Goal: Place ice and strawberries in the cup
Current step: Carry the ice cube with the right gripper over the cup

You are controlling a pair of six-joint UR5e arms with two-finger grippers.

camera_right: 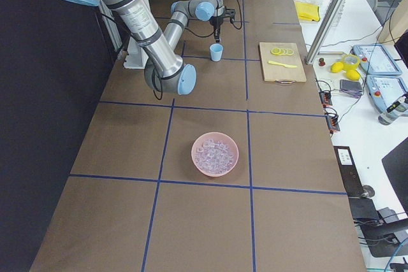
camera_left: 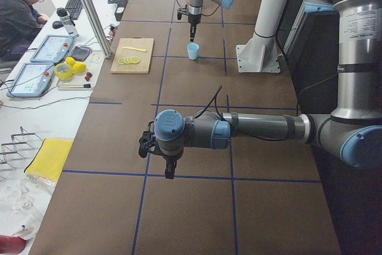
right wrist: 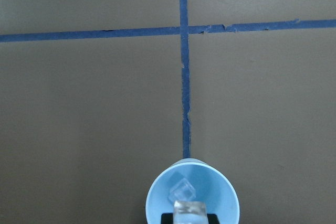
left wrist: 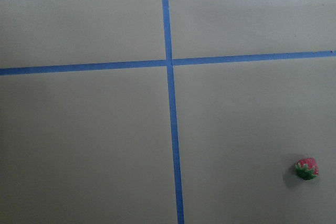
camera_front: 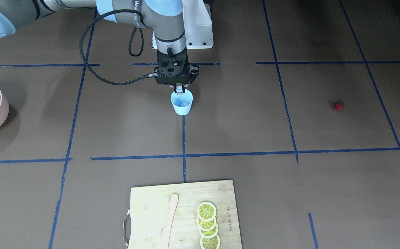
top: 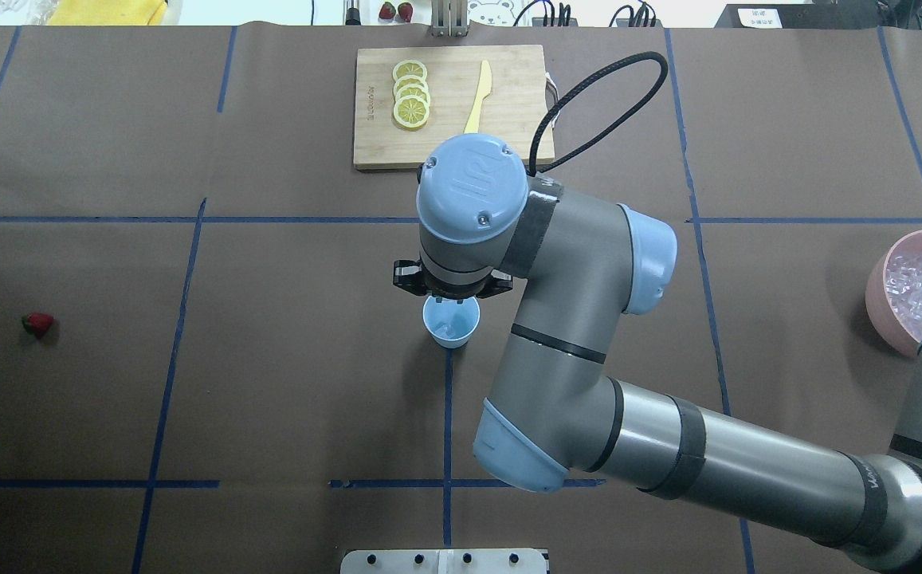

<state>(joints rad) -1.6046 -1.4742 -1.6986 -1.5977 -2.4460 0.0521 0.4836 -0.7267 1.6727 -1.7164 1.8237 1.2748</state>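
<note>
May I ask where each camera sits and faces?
Front-facing: opposite the robot, facing it; right arm above cup.
Overhead: behind robot, looking forward; right arm.
Left side: table's left end; left arm near.
Right side: table's right end; right arm near.
Left wrist: down at strawberry; nothing.
Right wrist: into cup; end effector tip.
Front-facing and overhead share the strawberry.

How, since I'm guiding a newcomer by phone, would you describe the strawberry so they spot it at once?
Start from the brown table taped into blue squares, with the light-blue cup at its middle. Go far toward the robot's left end, where the strawberry lies alone on bare cover. It is the only small red thing with a green top there, unlike the yellow lemon slices.
</note>
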